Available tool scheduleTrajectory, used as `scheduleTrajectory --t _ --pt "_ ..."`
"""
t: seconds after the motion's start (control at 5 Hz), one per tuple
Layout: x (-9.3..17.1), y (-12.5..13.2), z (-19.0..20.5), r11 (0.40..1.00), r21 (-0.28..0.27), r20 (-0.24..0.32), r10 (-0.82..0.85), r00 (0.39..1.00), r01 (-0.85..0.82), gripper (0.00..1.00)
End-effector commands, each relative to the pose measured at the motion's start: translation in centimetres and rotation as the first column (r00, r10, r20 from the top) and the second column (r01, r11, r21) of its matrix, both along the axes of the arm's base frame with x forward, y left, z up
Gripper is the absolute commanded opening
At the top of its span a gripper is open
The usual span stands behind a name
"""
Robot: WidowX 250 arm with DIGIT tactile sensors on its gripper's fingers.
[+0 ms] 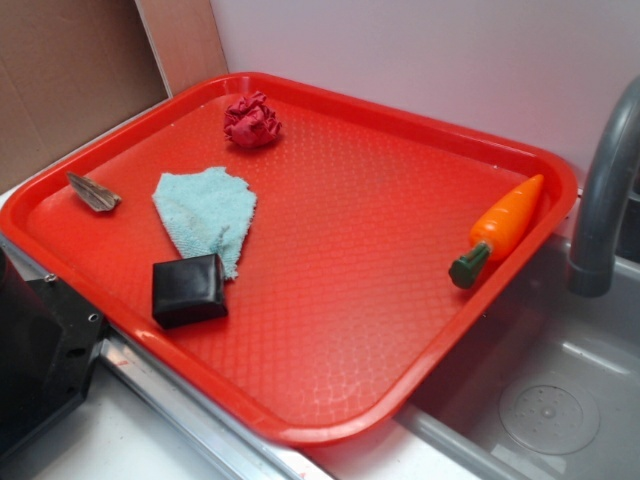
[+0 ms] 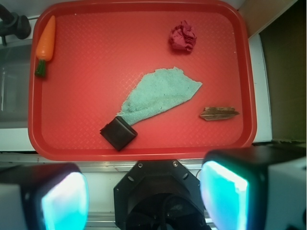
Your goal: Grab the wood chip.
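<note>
- End effector [image 2: 144, 199] hangs high above the near edge of the red tray [image 2: 144, 151], fingers spread wide and empty (a survey pose, I judge, keeping every object in sight before committing).
- Wood chip [image 1: 93, 192] lies flat on the tray floor near one corner, clear of the light blue cloth [image 1: 205, 212] beside it and well apart from the black block [image 1: 189, 290], so nothing crowds a descent.
- In the wrist view its long axis runs side to side; which end carries the point is hard to tell there.
- Exterior view shows the chip's slim tip aiming toward the tray's rim.
- Closing across the narrow width looks the natural grip.
</note>
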State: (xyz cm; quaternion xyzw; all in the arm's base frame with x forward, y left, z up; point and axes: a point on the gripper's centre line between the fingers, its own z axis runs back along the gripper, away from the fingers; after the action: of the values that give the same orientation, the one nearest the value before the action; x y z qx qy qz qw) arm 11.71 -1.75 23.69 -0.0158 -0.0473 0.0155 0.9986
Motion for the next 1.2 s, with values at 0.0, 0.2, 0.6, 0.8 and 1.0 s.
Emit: scheduleTrajectory --t 0.0,0.2,0.6,0.8,1.0 --pt "0.0 0.0 0.0 1.000 0.000 0.000 0.000 1.000 0.000 1.00" --pt "-0.1 0.6 -0.1 0.995 -0.012 0.020 0.096 0.995 -0.096 1.00" --pt "0.1 4.5 -2.6 0.823 -0.099 0.021 0.563 0.826 -0.559 1.00" --pt "0.1 6.9 -5.3 0.660 -0.117 0.047 0.750 0.660 -0.742 1.00" --pt "0.0 8.8 -7.9 0.456 -0.132 0.051 0.890 0.453 -0.880 1.00"
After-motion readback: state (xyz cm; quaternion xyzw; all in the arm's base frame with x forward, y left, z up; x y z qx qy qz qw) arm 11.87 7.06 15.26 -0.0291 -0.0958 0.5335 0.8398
